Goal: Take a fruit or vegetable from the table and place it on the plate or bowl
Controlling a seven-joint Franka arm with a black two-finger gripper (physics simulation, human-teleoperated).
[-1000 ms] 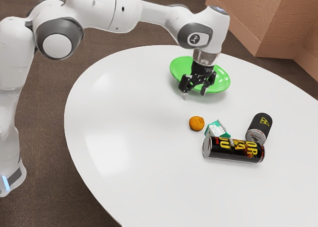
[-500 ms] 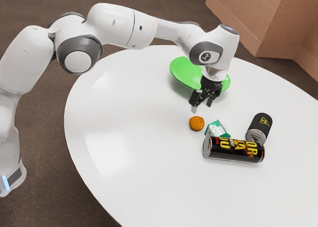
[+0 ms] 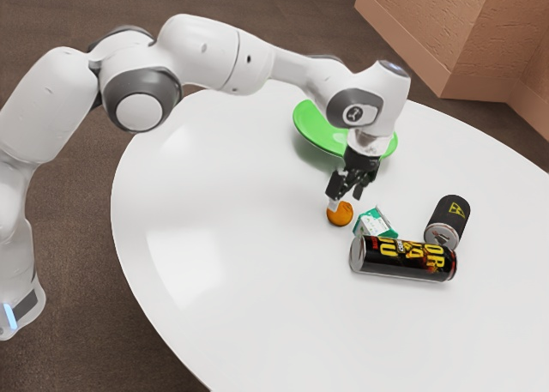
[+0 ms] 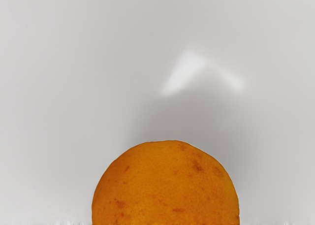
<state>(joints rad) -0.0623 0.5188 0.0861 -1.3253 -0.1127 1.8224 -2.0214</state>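
On the round white table (image 3: 214, 255) lies a small orange fruit (image 3: 340, 216) with bumpy skin. It sits on the bare table top, not on any dish. The black two-finger gripper (image 3: 341, 201) hangs right over the orange fruit and points down. Its two fingers (image 3: 331, 202) stand apart, so the hand is open and holds nothing. One finger tip comes down just beside the fruit on the exterior view's left, and I cannot tell if it touches. The big white robot arm (image 3: 214, 53) comes in from the exterior view's left and bends down over the table.

Behind the gripper sits a shiny green round plate (image 3: 305, 122). The end of the arm hides part of it. The plate is near the fruit but apart from it.

Just beside the fruit, on the exterior view's right, lies a little green and white carton (image 3: 377, 223). In front of the carton a long black can with orange letters (image 3: 403, 259) lies on its side. A shorter black can with a yellow mark (image 3: 448, 219) lies near them too. Brown cardboard boxes (image 3: 455, 23) stand past the table on the brown floor (image 3: 77, 349).

From the wrist view, the orange fruit (image 4: 166, 185) looks big and close, right under the hand. White table (image 4: 74, 62) lies all around it, with a soft grey shadow and a bright spot of light (image 4: 197, 72).
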